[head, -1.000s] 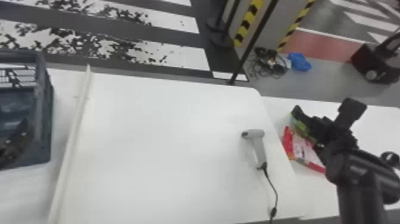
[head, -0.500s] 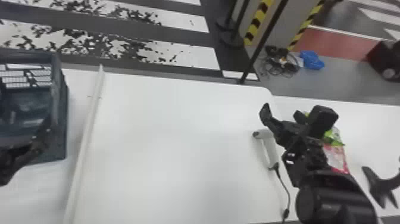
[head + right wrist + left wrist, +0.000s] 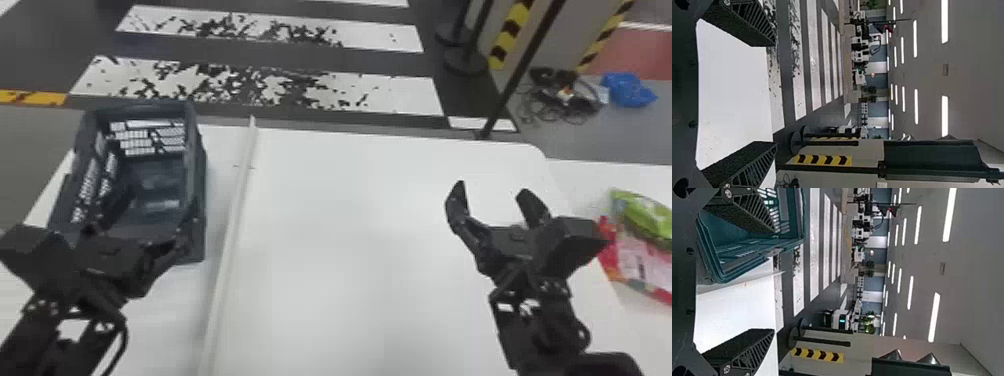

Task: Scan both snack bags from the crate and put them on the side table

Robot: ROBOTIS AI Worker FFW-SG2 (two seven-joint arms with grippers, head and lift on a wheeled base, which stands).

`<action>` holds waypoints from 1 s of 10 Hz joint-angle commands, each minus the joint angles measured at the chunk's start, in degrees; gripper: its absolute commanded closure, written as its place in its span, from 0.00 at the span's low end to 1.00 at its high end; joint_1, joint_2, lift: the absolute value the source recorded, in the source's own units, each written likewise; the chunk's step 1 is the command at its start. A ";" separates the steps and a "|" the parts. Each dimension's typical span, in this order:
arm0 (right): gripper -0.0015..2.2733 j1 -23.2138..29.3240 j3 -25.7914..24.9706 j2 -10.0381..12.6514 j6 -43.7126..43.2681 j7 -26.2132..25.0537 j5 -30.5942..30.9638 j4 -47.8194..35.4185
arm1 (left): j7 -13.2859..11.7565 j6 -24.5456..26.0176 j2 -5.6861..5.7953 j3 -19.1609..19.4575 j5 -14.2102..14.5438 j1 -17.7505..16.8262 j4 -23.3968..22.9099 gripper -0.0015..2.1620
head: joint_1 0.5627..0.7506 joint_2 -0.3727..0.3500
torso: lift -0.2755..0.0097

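Observation:
In the head view my left gripper (image 3: 145, 220) stands open at the near end of the blue-grey crate (image 3: 196, 220), which holds no bag that I can make out. My right gripper (image 3: 495, 207) is open and empty over the right part of the white table. Right of it, on the side table, lie a green snack bag (image 3: 642, 215) and a red snack bag (image 3: 640, 267), touching. In the left wrist view my left gripper (image 3: 770, 282) has its fingers wide apart beside the crate (image 3: 730, 270). The right wrist view has my right gripper (image 3: 774, 94) spread, nothing between.
A white rail (image 3: 235, 225) runs along the table (image 3: 350, 240) between the crate and the right gripper. The side table (image 3: 590, 182) adjoins on the right. Beyond the far edge stand a black post (image 3: 520, 65) and striped barriers.
My right gripper has drawn back left from above the bags to over the main table, uncovering them. The head view has shifted left, bringing more of the crate and left arm into sight.

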 commanded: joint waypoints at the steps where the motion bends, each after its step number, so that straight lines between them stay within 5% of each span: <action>1: 0.01 1.30 2.15 0.94 -1.31 -0.77 0.89 0.73 | 0.46 0.08 -0.09 -0.50 -0.23 0.15 -0.01 0.05 | 0.70 0.44 | 0.66; 10: 0.02 6.75 4.70 -0.38 -3.59 -3.94 2.48 -2.61 | 3.01 2.72 0.61 -3.66 -1.37 2.26 -2.73 0.05 | 0.70 0.45 | 0.66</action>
